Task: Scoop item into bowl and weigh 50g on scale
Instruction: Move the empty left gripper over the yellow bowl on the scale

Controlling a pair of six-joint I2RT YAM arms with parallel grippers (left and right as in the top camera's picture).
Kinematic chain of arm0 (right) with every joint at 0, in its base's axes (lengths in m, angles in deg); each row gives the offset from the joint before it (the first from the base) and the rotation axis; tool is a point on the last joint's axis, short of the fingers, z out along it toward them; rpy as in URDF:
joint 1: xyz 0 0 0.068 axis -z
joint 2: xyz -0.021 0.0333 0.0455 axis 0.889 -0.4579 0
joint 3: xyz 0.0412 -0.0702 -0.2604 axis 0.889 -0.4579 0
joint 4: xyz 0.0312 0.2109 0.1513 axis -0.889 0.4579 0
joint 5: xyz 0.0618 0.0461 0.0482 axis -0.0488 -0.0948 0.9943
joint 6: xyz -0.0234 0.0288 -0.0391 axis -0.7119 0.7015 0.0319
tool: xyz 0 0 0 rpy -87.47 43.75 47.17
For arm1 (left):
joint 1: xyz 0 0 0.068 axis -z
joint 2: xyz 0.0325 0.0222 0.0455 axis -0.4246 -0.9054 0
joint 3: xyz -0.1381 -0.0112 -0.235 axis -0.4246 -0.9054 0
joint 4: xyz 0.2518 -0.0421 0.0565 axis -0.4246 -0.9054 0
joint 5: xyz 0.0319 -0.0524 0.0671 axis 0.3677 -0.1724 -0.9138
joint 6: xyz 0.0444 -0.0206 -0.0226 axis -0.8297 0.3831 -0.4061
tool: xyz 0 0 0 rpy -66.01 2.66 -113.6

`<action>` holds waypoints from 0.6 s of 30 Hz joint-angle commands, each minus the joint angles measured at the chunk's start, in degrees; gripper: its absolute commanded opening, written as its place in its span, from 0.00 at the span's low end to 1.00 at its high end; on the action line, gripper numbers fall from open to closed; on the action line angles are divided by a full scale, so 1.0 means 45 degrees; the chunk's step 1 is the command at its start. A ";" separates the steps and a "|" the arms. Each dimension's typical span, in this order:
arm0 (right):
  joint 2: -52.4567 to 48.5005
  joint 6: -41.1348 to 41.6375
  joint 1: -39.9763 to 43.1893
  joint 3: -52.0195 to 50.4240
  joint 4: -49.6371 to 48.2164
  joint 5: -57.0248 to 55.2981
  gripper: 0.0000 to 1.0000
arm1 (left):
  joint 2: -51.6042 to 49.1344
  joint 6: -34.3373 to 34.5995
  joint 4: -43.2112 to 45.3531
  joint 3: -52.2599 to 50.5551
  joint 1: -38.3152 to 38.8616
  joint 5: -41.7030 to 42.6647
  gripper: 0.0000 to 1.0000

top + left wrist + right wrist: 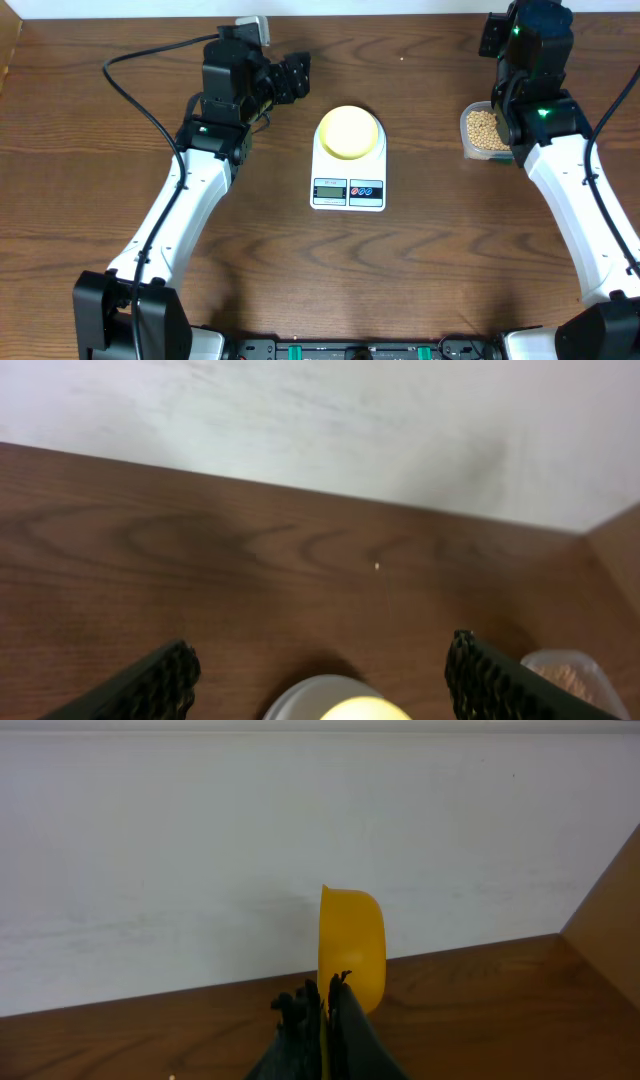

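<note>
The white scale (347, 190) lies mid-table with the pale yellow-green bowl (348, 132) on it. The tan beans (483, 126) fill a clear container at the right. My left gripper (292, 78) is open and empty, hovering left of and behind the bowl. In the left wrist view its fingers (320, 652) frame the scale's edge (305, 702) and the bowl's rim (365, 711). My right gripper (325, 992) is shut on the handle of a yellow scoop (352, 945), held on its side and raised toward the back wall. In the overhead view the right gripper (498, 35) is behind the container and the scoop is hidden.
The clear plastic container (468, 145) stands under the right arm and shows at the left wrist view's right edge (570, 670). A white wall runs along the table's back edge. A black cable loops from the left arm at the back left (130, 70).
</note>
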State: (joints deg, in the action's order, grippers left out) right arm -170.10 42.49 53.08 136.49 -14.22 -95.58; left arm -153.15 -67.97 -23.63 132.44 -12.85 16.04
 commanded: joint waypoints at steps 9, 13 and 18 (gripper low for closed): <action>0.0180 0.0010 0.0107 0.0175 0.0015 -0.0238 0.01 | 0.0612 -0.2900 -0.1239 0.0306 0.0272 0.0505 0.81; 0.0180 0.0194 0.0107 0.0175 0.0015 -0.0136 0.01 | 0.0855 -0.3740 -0.1705 0.0306 0.0763 0.0500 0.81; 0.0180 0.0185 0.0107 0.0175 0.0131 -0.0141 0.01 | 0.0869 -0.3852 -0.2132 0.0306 0.1447 0.0155 0.81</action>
State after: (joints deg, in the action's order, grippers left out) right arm -170.10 42.73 53.43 136.49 -14.02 -95.56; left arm -149.93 -82.77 -32.38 132.44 -7.98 17.48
